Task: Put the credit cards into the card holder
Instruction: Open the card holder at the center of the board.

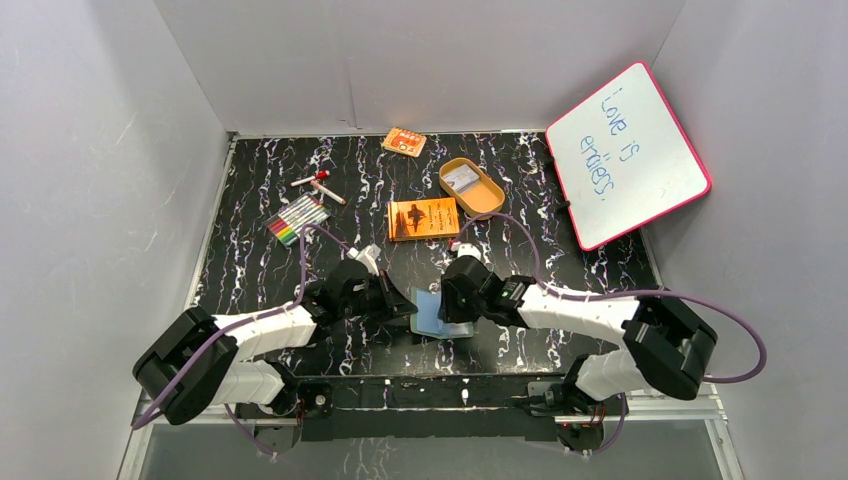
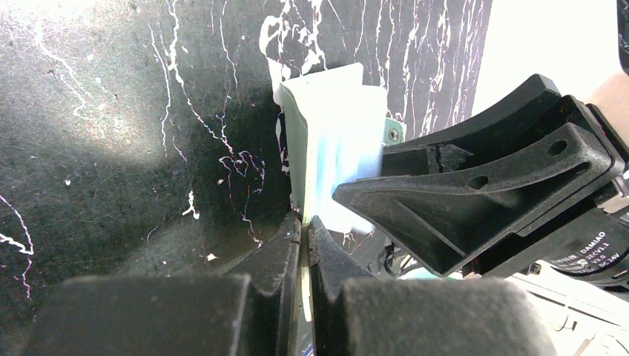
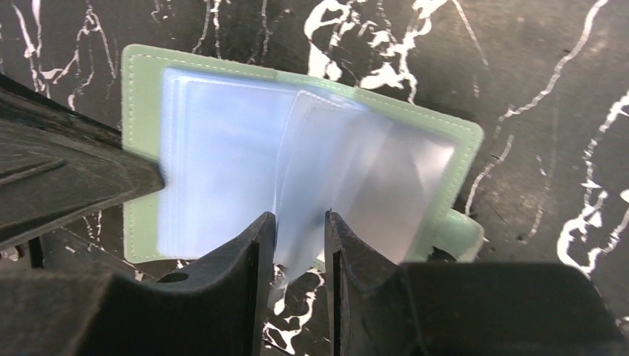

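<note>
Your L gripper (image 2: 304,220) pinches card holder (image 3: 222,148) cover | R gripper (image 3: 299,222) half-spread astride clear pocket (image 3: 330,156) | tin (image 1: 492,200) upper-ctr holds pale item (image 1: 461,178)

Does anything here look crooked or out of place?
The pink-framed whiteboard leans tilted against the right wall rather than lying flat. The card holder lies open, its clear sleeves fanned up instead of flat.

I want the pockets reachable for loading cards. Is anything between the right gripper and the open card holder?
Nothing visible does. The right gripper has its jaws either side of a clear pocket leaf of the card holder; the left gripper pinches the holder's edge.
</note>
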Controlling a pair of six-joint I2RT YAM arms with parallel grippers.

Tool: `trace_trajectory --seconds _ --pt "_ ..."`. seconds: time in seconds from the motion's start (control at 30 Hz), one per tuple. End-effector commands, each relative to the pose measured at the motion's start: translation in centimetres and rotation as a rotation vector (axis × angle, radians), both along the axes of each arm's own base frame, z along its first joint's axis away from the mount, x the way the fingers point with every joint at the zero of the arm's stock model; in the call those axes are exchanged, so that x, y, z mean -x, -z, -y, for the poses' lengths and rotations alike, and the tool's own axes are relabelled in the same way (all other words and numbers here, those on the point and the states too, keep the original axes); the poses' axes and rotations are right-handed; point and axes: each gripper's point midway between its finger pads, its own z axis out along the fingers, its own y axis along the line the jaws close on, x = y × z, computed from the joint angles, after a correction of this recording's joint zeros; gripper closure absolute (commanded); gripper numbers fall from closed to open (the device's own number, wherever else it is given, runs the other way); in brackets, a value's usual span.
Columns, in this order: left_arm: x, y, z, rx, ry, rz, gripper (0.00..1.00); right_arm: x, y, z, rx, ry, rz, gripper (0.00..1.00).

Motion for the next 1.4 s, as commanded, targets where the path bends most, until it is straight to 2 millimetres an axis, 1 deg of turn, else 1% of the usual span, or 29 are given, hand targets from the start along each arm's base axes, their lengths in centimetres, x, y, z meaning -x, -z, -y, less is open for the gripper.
trace_trajectory --seconds 0.0,0.03,0.1,0.13,0.2,0.27,0.33,0.4,0.5,0.6,0.63,0.7,0.77,0.87,1.03,1.2,1.37 --pt "-0.2 -1.4 0.4 0.024 0.007 0.037 1.0 -0.2 -0.1 2.5 0.055 0.076 0.032 0.59" --pt "-0.3 -1.5 0.4 0.025 0.006 0.037 1.0 -0.2 -0.4 2.8 0.051 0.087 0.039 0.56" --pt "-0.3 -1.6 0.4 0.027 0.007 0.039 1.0 -0.1 -1.4 3.1 0.03 0.092 0.056 0.48" --pt "-0.3 -1.7 0.4 0.027 0.007 0.04 1.0 -0.1 -2.3 3.0 0.003 0.081 0.072 0.45" --pt "-0.3 -1.9 0.5 0.03 0.006 0.042 1.0 0.1 -4.8 1.8 -0.1 0.011 0.127 0.38" --pt "-0.3 -2.1 0.6 0.036 0.009 0.043 1.0 0.3 -7.7 0.7 -0.197 -0.057 0.189 0.35" --pt "-0.4 -2.1 0.6 0.036 0.008 0.042 1.0 0.6 -9.7 -0.2 -0.242 -0.108 0.229 0.35" --pt "-0.4 -2.2 0.6 0.039 0.006 0.042 1.0 1.2 -10.4 -1.4 -0.241 -0.168 0.238 0.35" --pt "-0.5 -2.2 0.6 0.043 -0.001 0.041 1.0 2.0 -9.8 -3.4 -0.221 -0.232 0.217 0.35" --pt "-0.5 -2.1 0.7 0.048 -0.008 0.032 1.0 2.0 -7.9 -4.4 -0.215 -0.214 0.161 0.35" --pt "-0.5 -2.2 0.7 0.054 -0.01 0.029 1.0 1.9 -7.7 -4.6 -0.221 -0.199 0.153 0.35" --pt "-0.4 -2.1 0.7 0.059 -0.012 0.02 1.0 1.6 -6.2 -4.8 -0.199 -0.167 0.129 0.32" --pt "-0.4 -2.0 0.8 0.062 -0.011 0.017 1.0 1.3 -5.4 -4.7 -0.182 -0.141 0.124 0.29" --pt "-0.4 -2.0 0.7 0.058 -0.009 0.017 1.0 0.7 -5.0 -4.7 -0.176 -0.107 0.133 0.26" --pt "-0.4 -2.1 0.8 0.06 -0.009 0.018 1.0 0.0 -4.0 -4.2 -0.125 -0.061 0.135 0.27" --pt "-0.3 -2.0 0.8 0.061 -0.007 0.014 1.0 0.2 -2.8 -3.9 -0.095 -0.059 0.111 0.31" --pt "-0.3 -2.0 0.8 0.062 -0.006 0.014 1.0 0.5 -2.3 -4.3 -0.099 -0.071 0.093 0.29"
